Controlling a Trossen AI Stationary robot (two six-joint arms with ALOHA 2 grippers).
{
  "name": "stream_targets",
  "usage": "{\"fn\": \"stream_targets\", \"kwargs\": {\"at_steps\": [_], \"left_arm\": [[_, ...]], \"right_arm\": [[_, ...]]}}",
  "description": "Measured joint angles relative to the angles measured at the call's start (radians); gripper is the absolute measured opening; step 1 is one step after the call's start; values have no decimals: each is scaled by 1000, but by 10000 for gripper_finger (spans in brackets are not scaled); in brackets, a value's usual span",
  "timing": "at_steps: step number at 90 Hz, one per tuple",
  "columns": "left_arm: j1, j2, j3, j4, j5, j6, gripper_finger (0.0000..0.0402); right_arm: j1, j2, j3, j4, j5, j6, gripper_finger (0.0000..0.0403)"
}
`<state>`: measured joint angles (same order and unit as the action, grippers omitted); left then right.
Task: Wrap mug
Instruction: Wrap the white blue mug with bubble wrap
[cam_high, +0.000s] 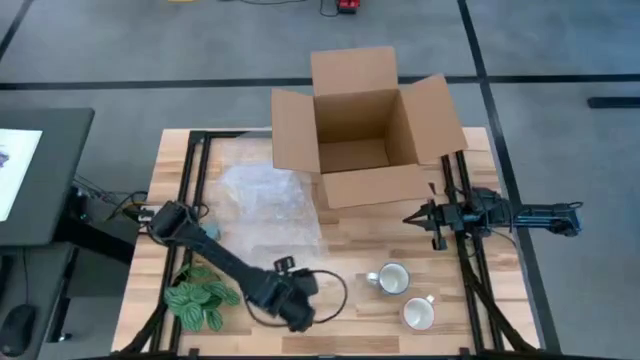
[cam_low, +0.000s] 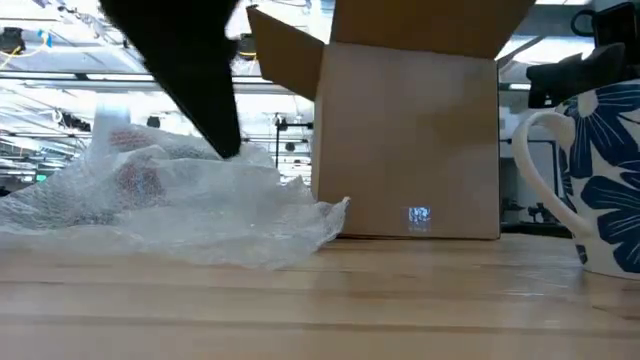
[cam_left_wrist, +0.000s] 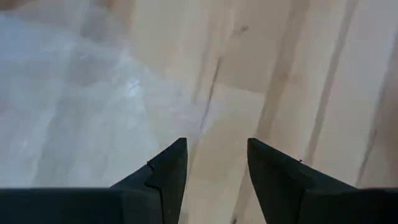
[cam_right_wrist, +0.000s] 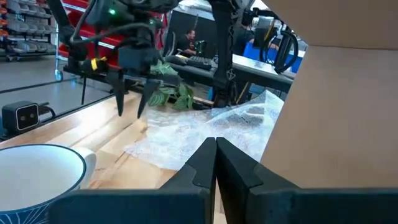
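From above, the left gripper (cam_high: 300, 322) hangs near the table's (cam_high: 345, 232) front edge beside the bubble wrap (cam_high: 268, 205), and two mugs (cam_high: 391, 278) stand upright toward the front right corner, handles pointing left and right. In the left wrist view its jaws are apart and empty over the wrap's edge, so they might pinch only a thin corner and the sheet could slip. The right wrist view shows the right gripper (cam_right_wrist: 216, 144) closed and waiting beside the cardboard box (cam_right_wrist: 339, 112)

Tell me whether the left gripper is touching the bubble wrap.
Apart. The right wrist view shows the left gripper hanging open above the table, with clear space between its fingertips and the bubble wrap.
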<state>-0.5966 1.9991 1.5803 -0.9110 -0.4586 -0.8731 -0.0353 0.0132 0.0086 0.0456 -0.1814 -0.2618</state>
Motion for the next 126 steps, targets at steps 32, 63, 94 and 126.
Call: {"fn": "stream_targets", "kwargs": {"at_steps": [32, 63, 94, 126], "left_arm": [[-25, 120, -2, -107, -144, -72, 146], [2, 163, -2, -150, -224, -246, 140], [25, 164, -6, -223, -239, -313, 104], [-58, 152, 64, -198, -233, -251, 29]], "right_arm": [[0, 0, 0, 1, 0, 0, 0], [0, 0, 0, 1, 0, 0, 0], [0, 0, 0, 3, 0, 0, 0], [0, 0, 0, 4, 0, 0, 0]]}}
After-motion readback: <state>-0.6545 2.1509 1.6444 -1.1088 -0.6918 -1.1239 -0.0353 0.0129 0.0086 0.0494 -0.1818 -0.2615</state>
